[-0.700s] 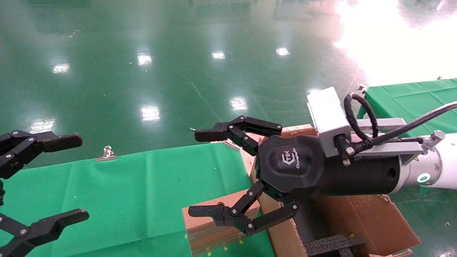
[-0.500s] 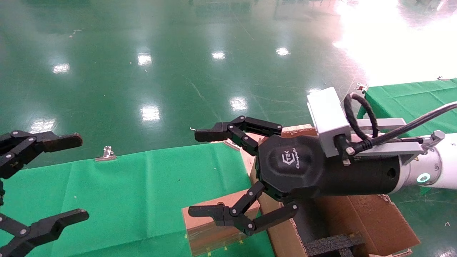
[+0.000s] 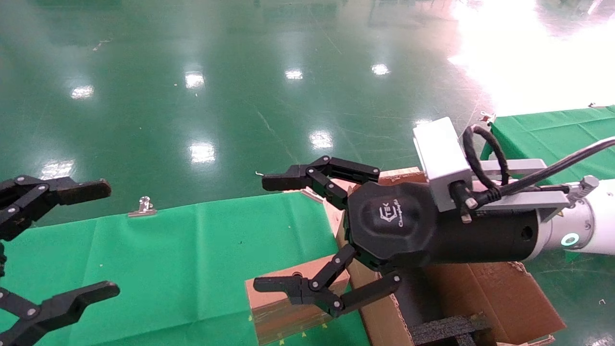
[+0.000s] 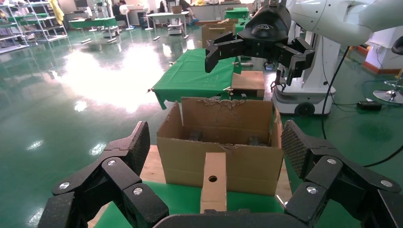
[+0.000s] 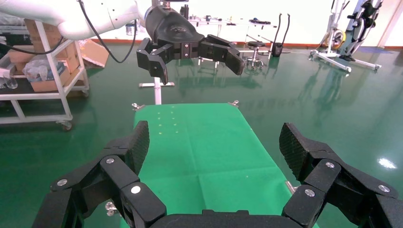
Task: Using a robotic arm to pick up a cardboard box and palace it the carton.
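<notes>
Head view: your right hand (image 3: 283, 235) hovers, released, above the cardboard box (image 3: 288, 307) at the tabletop (image 3: 168, 254) edge; likely light, stiff, tape-slick — grip its cardboard faces.

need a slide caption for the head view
Right end effector open above the small brown taped cardboard box on green cloth, beside the large ragged carton; left end effector open.
</notes>
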Motion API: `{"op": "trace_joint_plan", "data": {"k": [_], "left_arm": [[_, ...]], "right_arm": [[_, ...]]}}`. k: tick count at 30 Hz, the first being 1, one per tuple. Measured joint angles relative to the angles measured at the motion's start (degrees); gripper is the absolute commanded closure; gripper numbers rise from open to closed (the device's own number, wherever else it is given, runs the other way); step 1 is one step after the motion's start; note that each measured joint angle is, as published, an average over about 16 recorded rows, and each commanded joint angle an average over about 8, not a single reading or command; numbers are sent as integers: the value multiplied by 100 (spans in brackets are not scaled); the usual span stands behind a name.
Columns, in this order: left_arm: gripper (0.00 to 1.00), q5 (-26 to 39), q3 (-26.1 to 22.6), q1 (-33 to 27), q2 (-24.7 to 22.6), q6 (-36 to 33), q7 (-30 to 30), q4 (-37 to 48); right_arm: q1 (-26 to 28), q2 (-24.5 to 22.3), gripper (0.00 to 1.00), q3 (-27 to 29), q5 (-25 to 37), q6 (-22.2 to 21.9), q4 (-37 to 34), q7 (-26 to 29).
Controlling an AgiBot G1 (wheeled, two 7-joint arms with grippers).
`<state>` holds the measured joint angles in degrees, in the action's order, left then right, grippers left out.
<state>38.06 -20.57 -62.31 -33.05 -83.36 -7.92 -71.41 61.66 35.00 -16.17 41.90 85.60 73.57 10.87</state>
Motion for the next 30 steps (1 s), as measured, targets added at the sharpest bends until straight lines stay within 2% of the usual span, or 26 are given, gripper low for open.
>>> {"op": "trace_joint_plan", "data": {"k": [1, 7, 13, 19, 30], "left_arm": [[100, 0, 0, 0, 0, 0, 0, 0], [100, 0, 0, 0, 0, 0, 0, 0], [100, 0, 0, 0, 0, 0, 0, 0], [100, 0, 0, 0, 0, 0, 0, 0], [100, 0, -1, 0, 0, 0, 0, 0]], "right_arm": [[0, 0, 0, 0, 0, 0, 0, 0], [21, -14, 0, -21, 58, 9, -2, 0], [208, -42, 0, -177, 430, 109, 2, -3], [632, -21, 0, -582, 1205, 286, -9, 10], [1594, 291, 0, -1712, 2749, 471, -154, -43]]}}
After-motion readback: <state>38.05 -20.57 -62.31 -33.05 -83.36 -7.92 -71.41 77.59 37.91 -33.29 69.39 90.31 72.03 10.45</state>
